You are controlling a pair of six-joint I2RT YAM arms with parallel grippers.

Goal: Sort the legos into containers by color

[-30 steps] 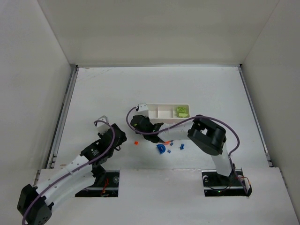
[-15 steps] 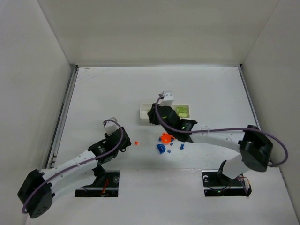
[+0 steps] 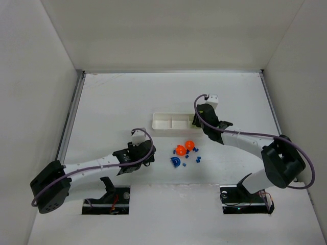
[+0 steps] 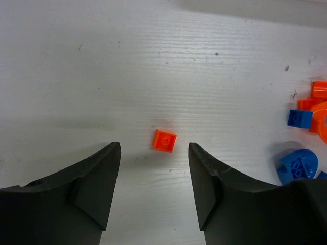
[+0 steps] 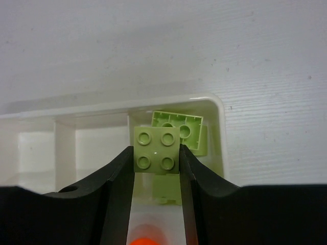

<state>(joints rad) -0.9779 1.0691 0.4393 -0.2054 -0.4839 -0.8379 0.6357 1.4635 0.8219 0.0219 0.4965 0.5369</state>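
Where the left arm reaches in from the near edge toward the middle of the worktop, the left gripper sits low over the table with its jaws spread. A small orange square lego lies flat between the two fingertips, touching neither. Just beside it, toward the right edge, is a loose cluster: two orange rounded legos, a blue rounded lego and several tiny dark-blue legos, all on the bare table. Farther back, near the middle of the worktop, the long white tray lies parallel to the far edge. The right gripper is above the tray's right-end compartment, its fingers pinching a lime-green four-stud lego by two opposite sides, studs facing the wrist camera. More lime-green legos lie below it inside that same compartment, against the tray's outer corner.
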